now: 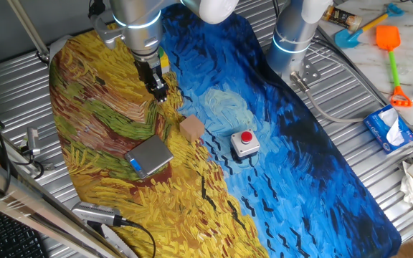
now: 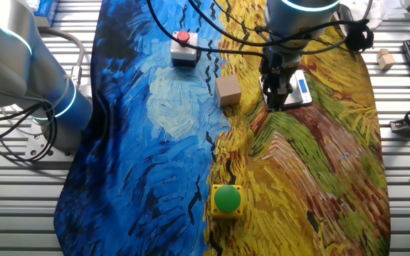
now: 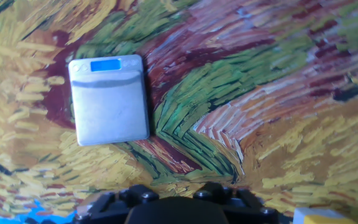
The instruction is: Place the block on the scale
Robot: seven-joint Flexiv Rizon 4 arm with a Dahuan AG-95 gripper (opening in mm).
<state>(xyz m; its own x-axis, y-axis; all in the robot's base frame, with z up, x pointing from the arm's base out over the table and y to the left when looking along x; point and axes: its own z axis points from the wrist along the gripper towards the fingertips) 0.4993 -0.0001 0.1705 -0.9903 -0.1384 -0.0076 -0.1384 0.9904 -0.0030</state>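
The block (image 1: 191,127) is a small tan wooden cube resting on the painted cloth, also seen in the other fixed view (image 2: 228,91). The scale (image 1: 149,158) lies flat to its left, grey metal top with a blue strip at one edge. It fills the upper left of the hand view (image 3: 109,99) with nothing on it. My gripper (image 1: 158,92) hangs above the cloth, behind the scale and the block and apart from both. Its fingers look drawn together and hold nothing. In the other fixed view my gripper (image 2: 276,94) partly hides the scale (image 2: 302,89).
A grey box with a red button (image 1: 244,143) sits right of the block. A yellow box with a green button (image 2: 226,199) stands on the cloth on the gripper's far side from the scale. A second arm's base (image 1: 292,43) rises at the cloth's edge.
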